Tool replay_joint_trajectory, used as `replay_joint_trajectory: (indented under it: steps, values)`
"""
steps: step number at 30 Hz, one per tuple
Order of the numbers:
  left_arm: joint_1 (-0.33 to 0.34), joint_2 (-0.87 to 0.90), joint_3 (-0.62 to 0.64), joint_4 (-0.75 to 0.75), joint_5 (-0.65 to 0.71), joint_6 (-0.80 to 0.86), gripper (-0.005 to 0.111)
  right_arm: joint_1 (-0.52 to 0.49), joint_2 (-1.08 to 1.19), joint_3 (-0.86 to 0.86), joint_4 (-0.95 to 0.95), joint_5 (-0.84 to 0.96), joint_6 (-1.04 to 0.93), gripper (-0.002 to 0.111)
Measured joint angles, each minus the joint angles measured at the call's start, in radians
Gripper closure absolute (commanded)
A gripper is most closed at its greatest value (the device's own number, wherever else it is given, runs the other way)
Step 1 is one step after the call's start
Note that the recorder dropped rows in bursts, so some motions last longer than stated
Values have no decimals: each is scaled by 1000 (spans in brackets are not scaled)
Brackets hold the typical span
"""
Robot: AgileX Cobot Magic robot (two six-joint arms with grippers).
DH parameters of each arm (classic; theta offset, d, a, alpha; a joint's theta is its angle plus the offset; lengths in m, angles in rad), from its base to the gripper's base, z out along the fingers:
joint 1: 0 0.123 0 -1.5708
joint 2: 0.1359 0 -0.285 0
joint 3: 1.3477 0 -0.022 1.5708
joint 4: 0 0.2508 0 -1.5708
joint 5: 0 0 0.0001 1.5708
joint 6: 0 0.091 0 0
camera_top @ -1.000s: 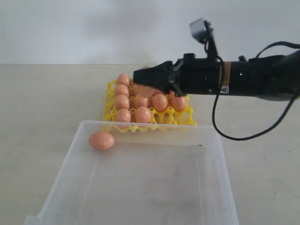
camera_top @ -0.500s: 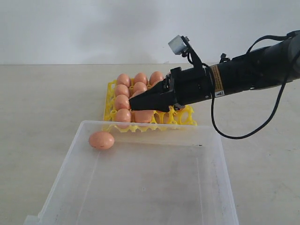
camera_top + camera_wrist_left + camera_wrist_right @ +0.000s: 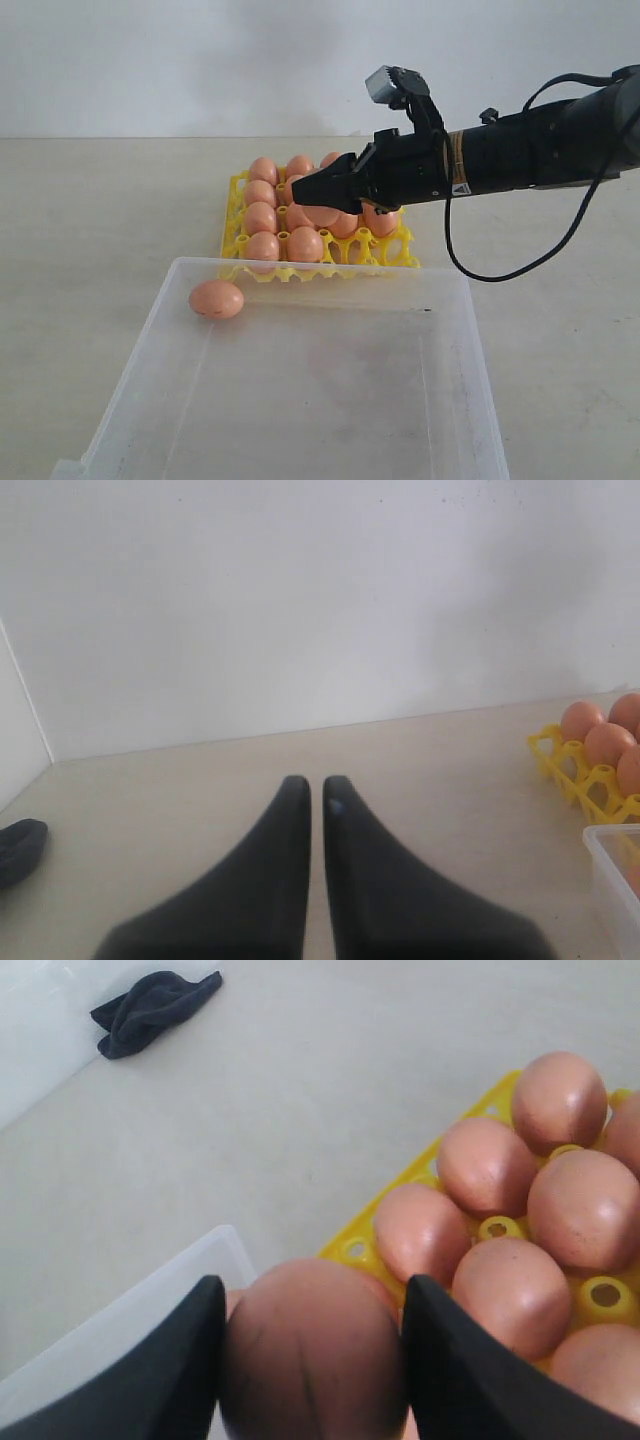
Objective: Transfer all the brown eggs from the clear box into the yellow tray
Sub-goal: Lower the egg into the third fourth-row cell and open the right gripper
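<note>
Exterior view: the right gripper [image 3: 312, 188] is seen reached over the yellow tray [image 3: 232, 240], held well above the cups so that the eggs already seated are cleared; its load cannot be made out from this side, being masked by the dark fingers; the tray is filled along its left and far rows with brown eggs [image 3: 261, 217], while the two front cups on the right are seen empty, and that is judged to be where the carried egg is meant to go; the clear box [image 3: 480, 370] is set just in front of the tray, touching or nearly so, and only one egg [image 3: 217, 298] is lying in it, in its far left corner; the rest of the box floor is bare. Left wrist view: the left gripper [image 3: 310, 785] is shown with its fingers drawn together on nothing, parked over the table [image 3: 200, 770] well apart from the work, presumably so that the other arm is left room; a corner of the tray [image 3: 555, 755] with eggs and a corner of the box [image 3: 610, 850] are caught at the edge; a dark cloth [image 3: 20, 845] is lying off to one side. Right wrist view: the right gripper [image 3: 312, 1290] is clamped on a brown egg [image 3: 312, 1360], gripped across its width by both pads; beyond it the tray lattice [image 3: 360, 1250] and the box rim [image 3: 150, 1310] are seen.
</note>
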Motion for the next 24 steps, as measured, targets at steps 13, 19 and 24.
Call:
replay_joint_trajectory:
  steps: [13,19,24]
  values:
    - [0,0,0,0,0,0,103,0,0,0,0,2,0,109]
    - [0,0,0,0,0,0,103,0,0,0,0,4,0,109]
    - [0,0,0,0,0,0,103,0,0,0,2,47,-67,109]
